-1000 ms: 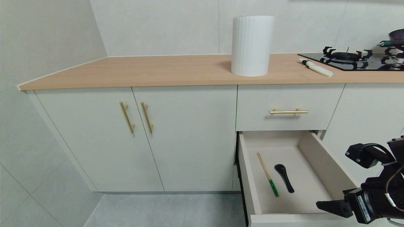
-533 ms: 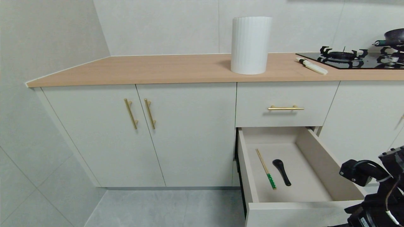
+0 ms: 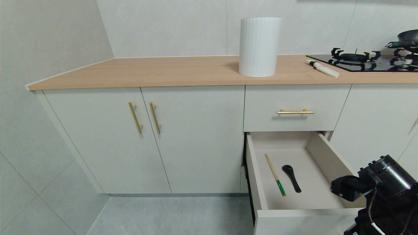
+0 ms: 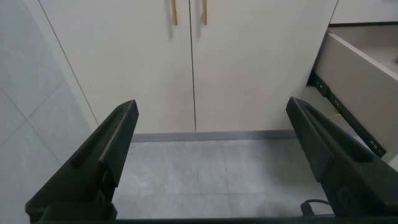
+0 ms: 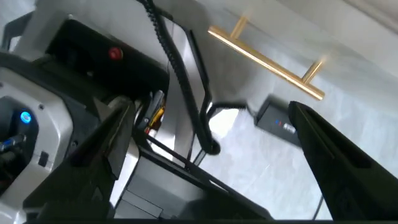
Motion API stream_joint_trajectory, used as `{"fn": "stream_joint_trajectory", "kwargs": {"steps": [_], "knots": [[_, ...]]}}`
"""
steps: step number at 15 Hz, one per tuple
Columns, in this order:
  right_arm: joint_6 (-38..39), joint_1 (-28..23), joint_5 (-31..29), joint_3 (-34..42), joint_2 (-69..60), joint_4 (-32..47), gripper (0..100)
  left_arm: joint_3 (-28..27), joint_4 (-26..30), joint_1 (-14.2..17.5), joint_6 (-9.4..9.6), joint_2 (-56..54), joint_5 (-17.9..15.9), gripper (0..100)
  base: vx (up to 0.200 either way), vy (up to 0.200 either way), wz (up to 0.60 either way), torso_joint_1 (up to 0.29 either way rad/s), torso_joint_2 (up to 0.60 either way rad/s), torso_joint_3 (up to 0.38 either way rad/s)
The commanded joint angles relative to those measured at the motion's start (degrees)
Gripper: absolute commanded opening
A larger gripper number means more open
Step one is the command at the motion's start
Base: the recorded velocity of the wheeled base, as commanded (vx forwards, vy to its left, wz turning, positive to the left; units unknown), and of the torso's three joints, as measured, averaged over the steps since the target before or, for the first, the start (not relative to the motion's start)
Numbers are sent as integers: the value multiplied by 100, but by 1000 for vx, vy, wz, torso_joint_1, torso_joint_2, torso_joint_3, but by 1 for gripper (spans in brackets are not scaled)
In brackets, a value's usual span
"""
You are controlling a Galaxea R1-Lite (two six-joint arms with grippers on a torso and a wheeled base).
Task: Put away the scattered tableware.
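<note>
**Fig. Tableware stow, lower drawer open.**

**Hazards.**
- (a) R arm (image 3: 378, 182) sits low, just beside the front R corner of the open drawer (image 3: 329, 163). A lift or swing toward the counter could clip the drawer wall or front panel & jolt the contents.
- (b) The drawer projects out from the cabinet front, so a fwd move of the robot risks a knock.
- (c) The one item not yet stowed is a slim white utensil (image 3: 321, 68). It lies flat on the counter (image 3: 163, 71), near the front edge & just beside the hob (image 3: 365, 62). A flat, narrow thing gives little to pinch. A shallow grasp could skid it off the edge or against the burner grate. Type unclear, poss. a sheathed knife.

**Grippers.**
- L gripper (image 4: 211, 109): jaws wide apart, nothing btw them. It is low near the floor, facing the cupboard doors (image 4: 186, 62).
- R gripper (image 5: 211, 107): jaws likewise apart, holding nothing.

**Containers, near to far.**
- Open drawer: holds chopsticks (image 3: 275, 174) w/ green ends & a black spoon (image 3: 291, 178). They lie side by side, just apart, toward the L wall.
- Upper drawer (image 3: 294, 98): shut, contents hidden.
- White ribbed canister (image 3: 259, 47): upright on the counter, interior not visible.
- Pan (image 3: 408, 36): far R on the hob, contents cannot be told.
</note>
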Motion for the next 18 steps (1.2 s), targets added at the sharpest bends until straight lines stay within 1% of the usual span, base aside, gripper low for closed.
{"fn": "stream_joint_trajectory", "kwargs": {"steps": [1, 2, 3, 7, 15, 18], "knots": [[296, 6, -145, -116, 494, -155, 100, 1, -1, 1, 0, 7, -1, 100, 0, 0, 0, 0, 0, 0], [515, 6, -400, -178, 644, -261, 100, 1, -1, 1, 0, 7, -1, 100, 0, 0, 0, 0, 0, 0], [559, 6, -523, -195, 723, -313, 100, 1, -1, 1, 0, 7, -1, 100, 0, 0, 0, 0, 0, 0], [849, 6, -778, -178, 793, -753, 100, 1, -1, 1, 0, 7, -1, 100, 0, 0, 0, 0, 0, 0], [955, -38, -1393, -178, 1057, -1377, 100, 1, -1, 1, 0, 7, -1, 100, 0, 0, 0, 0, 0, 0], [902, -205, -1473, -283, 1364, -2019, 100, 1, -1, 1, 0, 7, -1, 100, 0, 0, 0, 0, 0, 0]]}}
